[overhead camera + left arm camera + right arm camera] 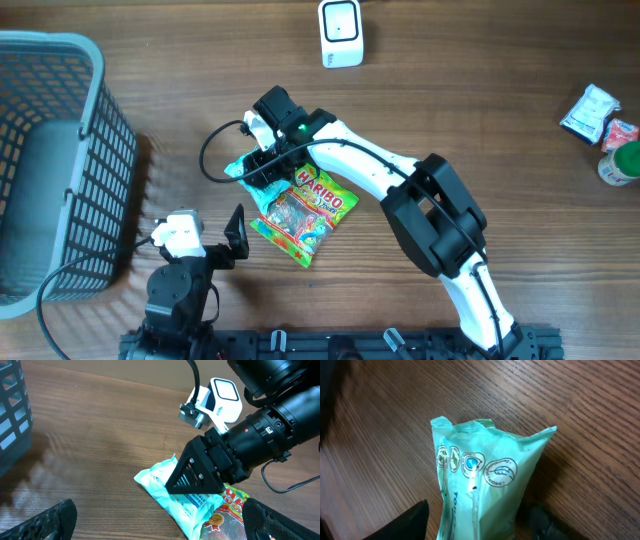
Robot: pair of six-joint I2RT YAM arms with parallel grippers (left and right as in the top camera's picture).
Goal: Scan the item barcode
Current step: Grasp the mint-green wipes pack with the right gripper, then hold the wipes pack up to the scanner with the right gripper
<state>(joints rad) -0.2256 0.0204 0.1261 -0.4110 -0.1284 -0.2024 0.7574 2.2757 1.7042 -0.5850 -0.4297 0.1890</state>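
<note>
A teal pack of wipes lies on the wooden table, partly overlapping a green Haribo candy bag. My right gripper hangs over the pack, one finger on each side of it. In the right wrist view the pack fills the space between the fingers, with a thin gap on both sides; the right gripper is open. The left gripper stays near the front edge, wide open and empty. From the left wrist, the pack and the candy bag lie ahead of the left gripper. A white scanner stands at the back.
A grey mesh basket fills the left side, and its corner shows in the left wrist view as well. Small packets and a green-lidded jar sit at the far right. A black cable loops beside the right wrist.
</note>
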